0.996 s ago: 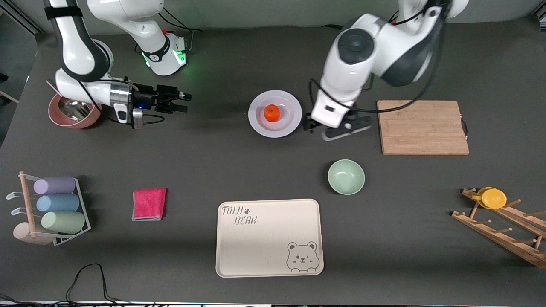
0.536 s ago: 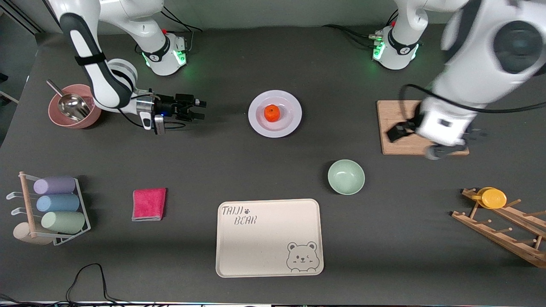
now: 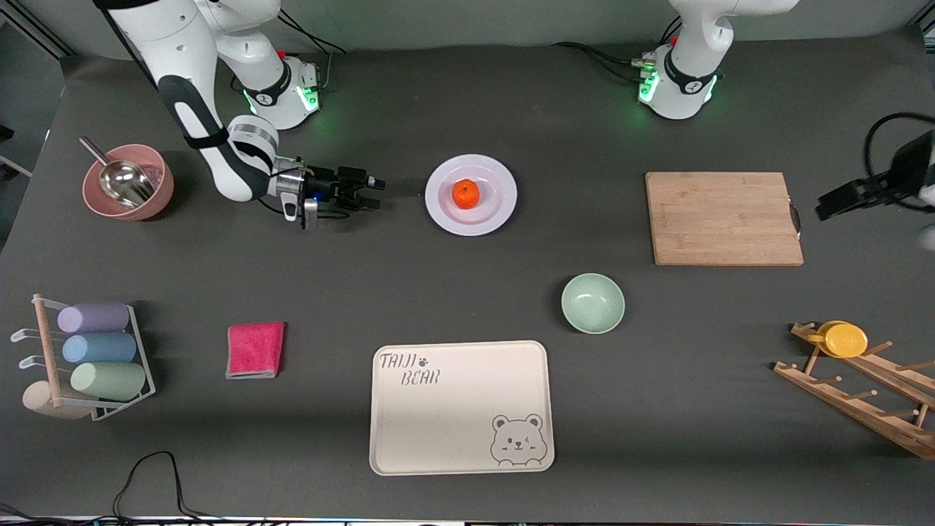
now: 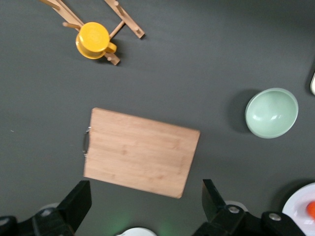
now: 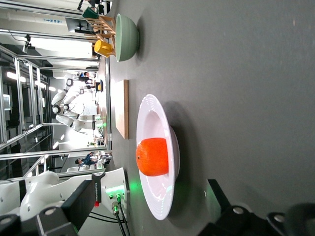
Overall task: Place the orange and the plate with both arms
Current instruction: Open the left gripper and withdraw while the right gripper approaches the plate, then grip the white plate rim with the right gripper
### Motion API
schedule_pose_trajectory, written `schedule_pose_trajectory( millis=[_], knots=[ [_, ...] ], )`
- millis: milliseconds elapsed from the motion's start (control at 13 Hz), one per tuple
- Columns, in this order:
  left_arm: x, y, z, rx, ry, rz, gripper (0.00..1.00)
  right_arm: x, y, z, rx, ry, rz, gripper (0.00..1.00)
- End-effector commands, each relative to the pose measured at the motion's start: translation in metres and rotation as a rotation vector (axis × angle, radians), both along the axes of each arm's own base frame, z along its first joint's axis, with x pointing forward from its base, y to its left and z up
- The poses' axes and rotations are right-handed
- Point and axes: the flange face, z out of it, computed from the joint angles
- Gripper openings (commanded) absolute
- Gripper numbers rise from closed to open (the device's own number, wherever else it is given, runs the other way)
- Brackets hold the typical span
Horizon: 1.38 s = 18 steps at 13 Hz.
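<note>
While both tools stand spread wide and hold nothing, the orange rests in the middle of the plate on the desk. The right tool sits low beside the plate, toward the right arm's end, its open jaws pointing at the rim without touching it. The left tool hangs at the left arm's end of the desk, just past the cutting board. A second ago the left tool was right beside the plate and has since swung away across the board, while the right tool has moved closer to the plate. Orange and plate have not shifted.
</note>
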Motion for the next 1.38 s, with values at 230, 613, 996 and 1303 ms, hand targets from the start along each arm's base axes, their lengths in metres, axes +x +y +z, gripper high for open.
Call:
schedule_pose_trajectory(
  millis=[230,613,996,1303],
  knots=[
    [-0.023,-0.006,0.001,-0.017,0.004,-0.077,1.0,-0.01,0.021,-0.029,-0.01,-0.032,-0.04,0.5],
    [-0.02,-0.016,-0.016,-0.009,-0.011,-0.087,1.0,-0.014,0.021,-0.038,-0.015,-0.045,-0.026,0.33],
    [-0.02,-0.024,-0.028,-0.006,-0.008,-0.099,1.0,-0.018,0.048,-0.056,0.001,-0.051,-0.044,0.33],
    [-0.021,-0.022,-0.028,-0.005,-0.01,-0.096,1.0,-0.023,0.077,-0.056,0.031,-0.056,-0.06,0.33]
  ],
)
